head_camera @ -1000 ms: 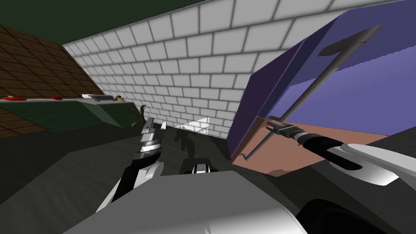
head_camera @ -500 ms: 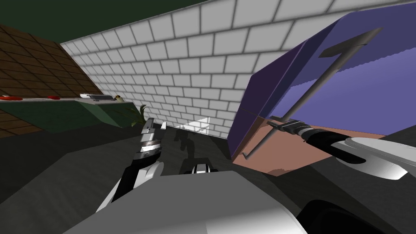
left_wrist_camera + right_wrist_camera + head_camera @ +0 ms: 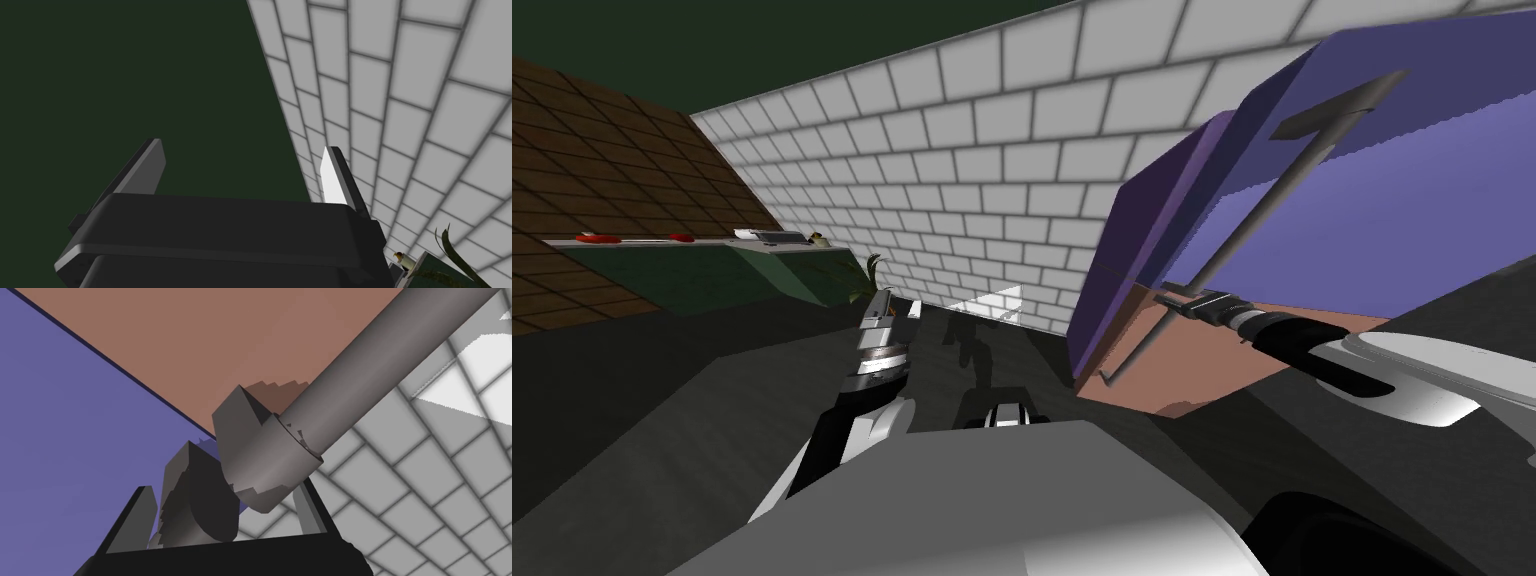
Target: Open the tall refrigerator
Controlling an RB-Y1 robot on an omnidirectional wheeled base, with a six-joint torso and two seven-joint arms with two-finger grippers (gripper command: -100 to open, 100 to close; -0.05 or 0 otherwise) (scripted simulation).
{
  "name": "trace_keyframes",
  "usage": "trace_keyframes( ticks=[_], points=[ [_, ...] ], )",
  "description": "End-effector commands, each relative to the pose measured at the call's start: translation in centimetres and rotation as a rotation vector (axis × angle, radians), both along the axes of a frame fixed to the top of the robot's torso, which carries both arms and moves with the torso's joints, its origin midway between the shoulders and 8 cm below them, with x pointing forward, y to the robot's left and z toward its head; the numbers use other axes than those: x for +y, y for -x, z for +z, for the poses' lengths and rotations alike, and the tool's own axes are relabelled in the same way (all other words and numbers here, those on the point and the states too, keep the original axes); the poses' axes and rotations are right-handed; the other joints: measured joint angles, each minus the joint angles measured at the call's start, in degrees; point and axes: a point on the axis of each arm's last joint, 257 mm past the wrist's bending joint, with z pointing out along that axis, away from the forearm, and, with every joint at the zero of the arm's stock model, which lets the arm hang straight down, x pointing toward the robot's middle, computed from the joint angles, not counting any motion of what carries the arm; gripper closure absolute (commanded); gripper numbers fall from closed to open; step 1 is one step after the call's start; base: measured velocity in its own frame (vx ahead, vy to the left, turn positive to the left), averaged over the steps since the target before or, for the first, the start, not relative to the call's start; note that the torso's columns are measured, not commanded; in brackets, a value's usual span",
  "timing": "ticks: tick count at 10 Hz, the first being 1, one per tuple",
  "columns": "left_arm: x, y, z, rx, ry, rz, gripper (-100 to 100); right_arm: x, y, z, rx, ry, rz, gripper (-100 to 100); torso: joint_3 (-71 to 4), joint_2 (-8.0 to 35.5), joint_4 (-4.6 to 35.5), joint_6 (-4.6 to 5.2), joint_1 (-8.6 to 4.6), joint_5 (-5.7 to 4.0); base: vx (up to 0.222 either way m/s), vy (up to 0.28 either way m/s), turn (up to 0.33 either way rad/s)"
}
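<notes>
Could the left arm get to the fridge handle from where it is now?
Probably not as it stands. The left gripper points toward the tiled wall, well apart from the fridge, and the right gripper sits at the handle.

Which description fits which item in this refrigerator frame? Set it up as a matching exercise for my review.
Items:
1. upper door
2. lower door
3. left gripper
4. right gripper

Descriptions:
A. at the grey handle
B. purple
C. open, holding nothing, raised beside the chest
D. reddish brown

Pairs: 1-B, 2-D, 3-C, 4-A
</notes>
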Motion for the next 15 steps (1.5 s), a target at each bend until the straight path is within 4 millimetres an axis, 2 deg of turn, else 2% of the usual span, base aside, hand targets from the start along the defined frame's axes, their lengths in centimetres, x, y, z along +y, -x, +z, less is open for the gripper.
trace_keyframes(
  ticks=[1, 2, 7, 8, 10, 11, 13, 14, 15],
  points=[
    [0.0, 0.0, 0.0, 0.000, 0.000, 0.000, 0, 3.2, -1.1, -0.1, 0.005, 0.006, 0.073, 100, -0.35, -0.41, -0.06, -0.06, -0.12, 0.10, -0.265, -0.133, -0.010],
    [0.0, 0.0, 0.0, 0.000, 0.000, 0.000, 0, 3.2, -1.1, -0.1, 0.005, 0.006, 0.073, 100, -0.38, -0.39, -0.10, -0.20, -0.18, 0.08, -0.226, -0.121, 0.015],
    [0.0, 0.0, 0.0, 0.000, 0.000, 0.000, 0, 11.5, -2.6, 0.2, 0.007, 0.013, 0.261, 100, -0.04, 0.01, 0.04, -0.01, -0.10, 0.04, -0.308, -0.190, 0.017],
    [0.0, 0.0, 0.0, 0.000, 0.000, 0.000, 0, 10.6, -2.4, 0.2, 0.004, 0.007, 0.241, 100, 0.01, 0.07, 0.00, -0.16, 0.03, 0.03, -0.171, -0.086, 0.014],
    [0.0, 0.0, 0.0, 0.000, 0.000, 0.000, 0, 14.2, -2.6, -0.1, 0.011, 0.005, 0.324, 100, -0.73, -0.92, -0.25, -0.56, 0.30, 0.29, -0.163, -0.166, 0.006],
    [0.0, 0.0, 0.0, 0.000, 0.000, 0.000, 0, 14.2, -2.6, -0.1, 0.011, 0.005, 0.324, 100, -0.66, -0.79, -0.22, -0.66, 0.21, 0.26, -0.200, -0.211, 0.062],
    [0.0, 0.0, 0.0, 0.000, 0.000, 0.000, 0, 17.3, -2.6, -0.1, 0.012, 0.005, 0.395, 100, -0.52, -0.60, -0.08, -0.35, -0.13, 0.15, -0.172, -0.246, 0.056],
    [0.0, 0.0, 0.0, 0.000, 0.000, 0.000, 0, 17.3, -2.6, -0.1, 0.012, 0.005, 0.395, 100, -0.42, -0.43, 0.01, -0.22, -0.30, 0.11, -0.158, -0.175, 0.045],
    [0.0, 0.0, 0.0, 0.000, 0.000, 0.000, 0, 18.9, -2.5, -0.1, 0.012, 0.006, 0.430, 100, -0.38, -0.39, 0.02, -0.07, -0.27, 0.05, -0.186, -0.152, 0.019]
  ],
)
